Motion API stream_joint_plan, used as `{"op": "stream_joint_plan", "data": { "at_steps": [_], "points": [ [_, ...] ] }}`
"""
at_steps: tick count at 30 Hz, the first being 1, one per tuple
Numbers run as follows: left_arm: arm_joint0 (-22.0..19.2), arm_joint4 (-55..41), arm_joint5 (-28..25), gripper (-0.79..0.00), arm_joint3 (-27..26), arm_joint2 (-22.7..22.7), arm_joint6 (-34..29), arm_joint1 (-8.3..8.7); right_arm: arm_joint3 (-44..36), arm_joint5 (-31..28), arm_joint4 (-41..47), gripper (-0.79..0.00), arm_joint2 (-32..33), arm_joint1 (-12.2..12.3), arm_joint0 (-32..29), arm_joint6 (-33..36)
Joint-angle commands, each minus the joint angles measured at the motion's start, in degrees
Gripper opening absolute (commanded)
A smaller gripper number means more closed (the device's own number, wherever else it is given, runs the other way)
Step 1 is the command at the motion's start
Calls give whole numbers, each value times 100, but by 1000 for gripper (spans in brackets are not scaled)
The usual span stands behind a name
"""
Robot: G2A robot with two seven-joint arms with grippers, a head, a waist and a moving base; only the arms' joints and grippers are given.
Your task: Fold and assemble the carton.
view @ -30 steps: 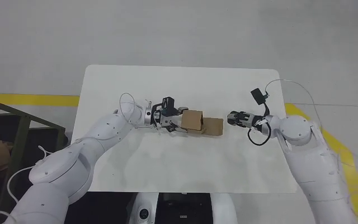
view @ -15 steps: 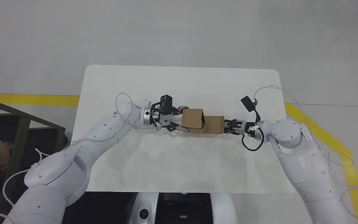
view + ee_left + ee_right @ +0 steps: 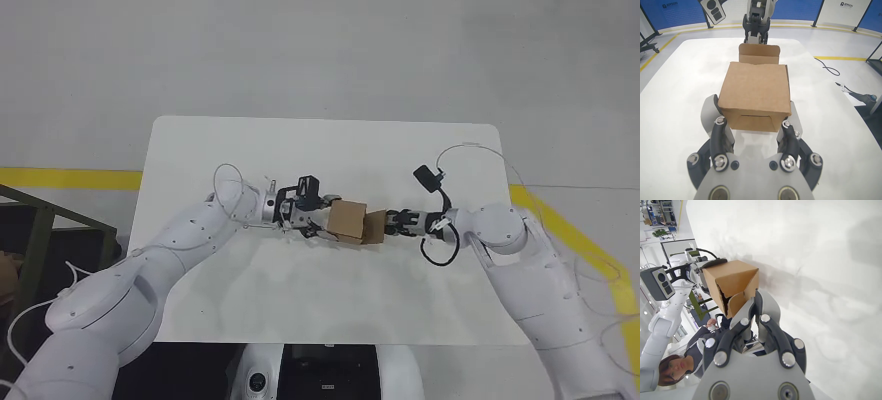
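The brown carton (image 3: 348, 220) is held on its side above the middle of the white worktop (image 3: 250, 150), between the two arms. The left pincer (image 3: 322, 217) grasps its closed end, one finger against each side wall. The right pincer (image 3: 386, 222) is shut and empty, its tips pushing against the raised flap (image 3: 759, 55) at the open end. Grey floor (image 3: 100, 60) with yellow tape lines (image 3: 70, 179) surrounds the worktop, and blue partition panels (image 3: 677, 15) stand beyond it.
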Motion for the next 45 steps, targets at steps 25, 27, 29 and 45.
{"op": "stream_joint_plan", "data": {
  "at_steps": [25,27,29,45],
  "points": [
    [297,-211,-109,-92,141,-226,-269,-115,172,76,229,-785,64,43,-60,-139],
    [310,-190,-111,-95,120,-236,-271,-119,144,106,231,-785,74,48,-67,-144],
    [317,-173,-104,-117,109,-251,-273,-123,130,106,268,-785,79,50,-78,-156],
    [323,-36,-128,-191,127,-378,-271,-134,-36,-222,998,-782,495,129,-449,-72]
  ]
}}
